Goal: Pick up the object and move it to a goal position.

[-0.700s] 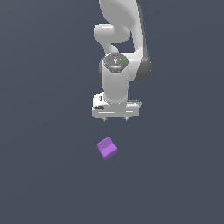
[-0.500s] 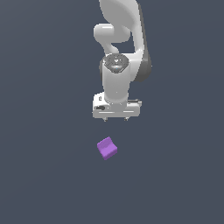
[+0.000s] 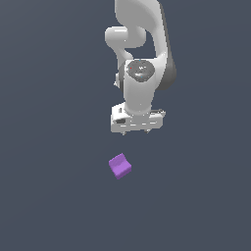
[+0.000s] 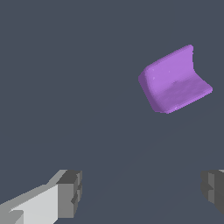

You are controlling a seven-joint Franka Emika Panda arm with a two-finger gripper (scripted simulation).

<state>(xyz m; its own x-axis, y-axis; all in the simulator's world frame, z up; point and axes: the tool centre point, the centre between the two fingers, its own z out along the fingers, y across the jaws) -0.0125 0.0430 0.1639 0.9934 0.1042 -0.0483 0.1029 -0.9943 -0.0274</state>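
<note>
A small purple object (image 3: 119, 166) (an L-shaped bracket in the wrist view (image 4: 174, 80)) lies on the dark grey floor (image 3: 49, 196). Beyond it, toward one o'clock, the white gripper (image 3: 137, 131) hangs above, fingers (image 4: 70, 193) spread wide, holding nothing.

Count, both views: one purple object (image 3: 119, 166) (image 4: 174, 81), L-shaped with a raised back wall; one white arm (image 3: 142, 54); one gripper (image 3: 136, 130) (image 4: 142, 192) with two grey fingertips (image 4: 70, 193); one dark grey floor (image 3: 49, 147)
</note>
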